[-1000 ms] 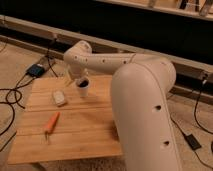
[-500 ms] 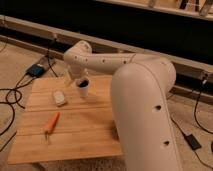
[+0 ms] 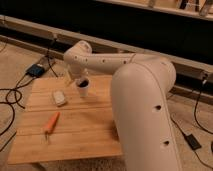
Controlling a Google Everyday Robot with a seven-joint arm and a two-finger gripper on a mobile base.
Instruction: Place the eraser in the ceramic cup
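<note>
The eraser (image 3: 60, 97), a small whitish-grey block, lies flat on the wooden table (image 3: 90, 130), left of centre. The ceramic cup (image 3: 82, 88), white with a dark inside, stands upright just right of the eraser, a short gap between them. My white arm reaches from the right foreground over the table's back. My gripper (image 3: 70, 76) hangs at the arm's far end, above the table's back edge, just up and left of the cup and behind the eraser. It holds nothing that I can see.
An orange carrot (image 3: 51, 123) lies on the table's front left. Black cables (image 3: 12, 97) and a blue box (image 3: 36, 70) lie on the floor to the left. A dark wall with a rail runs behind the table.
</note>
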